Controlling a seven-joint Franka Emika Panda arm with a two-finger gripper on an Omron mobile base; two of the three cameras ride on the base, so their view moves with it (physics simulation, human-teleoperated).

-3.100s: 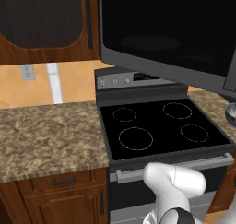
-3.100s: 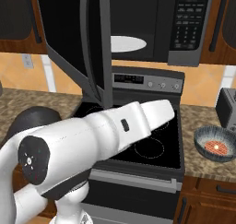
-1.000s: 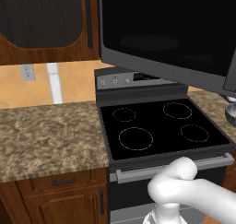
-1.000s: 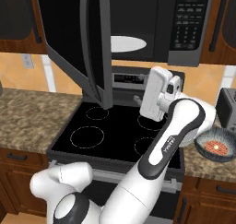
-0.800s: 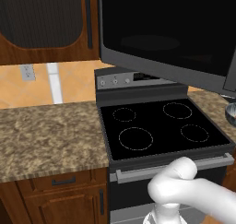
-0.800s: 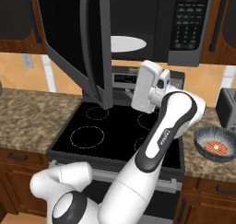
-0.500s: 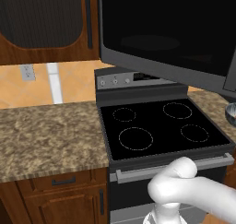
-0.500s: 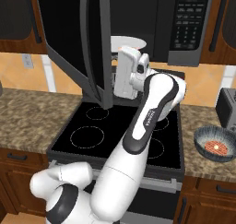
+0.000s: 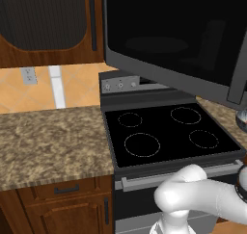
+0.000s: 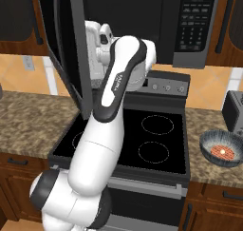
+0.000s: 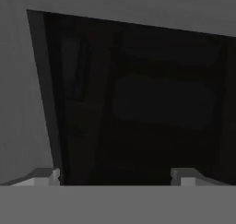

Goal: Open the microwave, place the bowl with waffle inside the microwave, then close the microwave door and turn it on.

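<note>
- Overhead, the microwave (image 10: 190, 25) hangs above the stove (image 10: 152, 135), its button panel at the right end of its front.
- The microwave door (image 9: 173, 35) stands swung wide open; in the left base view its glossy black glass spreads over the stove's rear, and in the right base view it shows edge-on as a dark grey frame (image 10: 78, 49).
- The claw (image 11: 115, 174) is spread wide with nothing between its tips, which show as two pale stubs (image 11: 46, 176) far apart at the bottom of the hand view, facing a dark glass surface just ahead.
- In the right base view the arm (image 10: 111, 111) rises over the stove and bends so the white hand sits right beside the inner face of the open door, in front of the microwave's opening.
- The bowl (image 10: 222, 149) rests on the worktop (image 10: 209, 166) to the right of the stove, well apart from the claw, with a reddish-brown waffle (image 10: 223, 151) inside.
- A dark toaster (image 10: 233, 112) stands just behind the bowl.
- To the left of the stove lies a stretch of speckled brown worktop beneath a wooden cabinet (image 9: 48, 26).
</note>
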